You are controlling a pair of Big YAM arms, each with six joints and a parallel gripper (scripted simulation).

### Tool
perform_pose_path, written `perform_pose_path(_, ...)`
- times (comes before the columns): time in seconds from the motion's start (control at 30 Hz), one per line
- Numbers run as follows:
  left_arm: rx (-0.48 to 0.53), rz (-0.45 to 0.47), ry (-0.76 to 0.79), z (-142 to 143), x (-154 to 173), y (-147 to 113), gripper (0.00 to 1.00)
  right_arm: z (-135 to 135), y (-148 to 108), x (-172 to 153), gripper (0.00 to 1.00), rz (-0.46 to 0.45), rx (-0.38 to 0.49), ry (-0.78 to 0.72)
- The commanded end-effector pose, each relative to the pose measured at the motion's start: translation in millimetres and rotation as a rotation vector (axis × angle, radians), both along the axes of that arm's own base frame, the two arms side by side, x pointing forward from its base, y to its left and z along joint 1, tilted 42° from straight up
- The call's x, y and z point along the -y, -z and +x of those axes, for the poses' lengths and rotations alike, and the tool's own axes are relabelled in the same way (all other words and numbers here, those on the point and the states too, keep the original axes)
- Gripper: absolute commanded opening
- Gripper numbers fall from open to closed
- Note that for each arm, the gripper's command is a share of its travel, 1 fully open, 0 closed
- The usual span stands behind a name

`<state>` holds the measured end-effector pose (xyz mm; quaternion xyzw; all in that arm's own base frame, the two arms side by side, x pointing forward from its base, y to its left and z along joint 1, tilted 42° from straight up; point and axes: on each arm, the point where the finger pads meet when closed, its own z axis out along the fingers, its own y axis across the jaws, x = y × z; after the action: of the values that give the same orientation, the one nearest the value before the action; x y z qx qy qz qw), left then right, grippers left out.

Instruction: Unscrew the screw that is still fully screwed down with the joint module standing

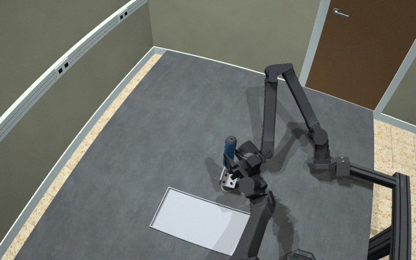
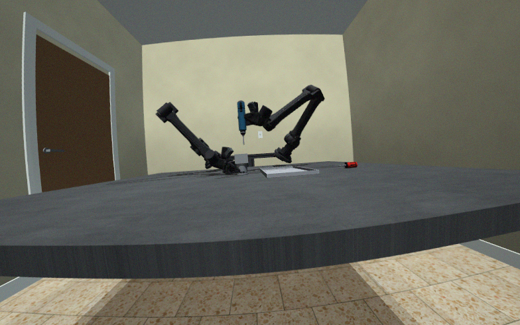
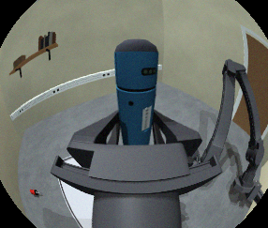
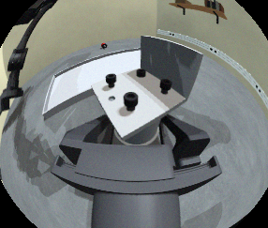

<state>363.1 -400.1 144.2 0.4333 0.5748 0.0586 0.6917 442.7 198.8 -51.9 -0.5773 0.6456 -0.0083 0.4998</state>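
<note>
The electric screwdriver (image 1: 230, 150) (image 2: 241, 117) (image 3: 136, 102) stands nearly upright, bit down, in my left gripper (image 2: 243, 120) (image 3: 137, 132), which is shut on its blue barrel. In the exterior view its bit tip hangs in the air above the bracket (image 2: 241, 158) (image 4: 137, 120). My right gripper (image 4: 137, 135) is shut on the round body of the upright joint module (image 2: 243, 170) (image 4: 143, 138). In the right wrist view three screws (image 4: 130, 98) (image 4: 111, 79) (image 4: 165, 84) stand raised with shanks showing. The far screw (image 4: 141, 72) sits low against the plate. One small hole (image 4: 111, 98) is empty.
A white tray (image 1: 187, 213) (image 4: 76, 85) lies close beside the module. A red-handled screwdriver (image 2: 351, 164) (image 3: 34, 191) (image 4: 104, 45) lies beyond the tray. Both arms' wrists are close together in the top view, the left one above the right. The bracket's upright wall (image 4: 170, 69) rises beside the low screw.
</note>
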Motion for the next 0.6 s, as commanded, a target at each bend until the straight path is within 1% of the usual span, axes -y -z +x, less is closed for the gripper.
perform_pose_path(0.0,0.036,-0.046,-0.002,17.4,15.7,-25.2,0.42,1.9,-4.5,-3.0,0.59,0.007,0.012,-0.003)
perform_pose_path(0.57,0.035,-0.05,0.001,17.4,18.7,-26.4,0.42,1.9,-4.5,-3.0,0.59,0.007,0.012,-0.003)
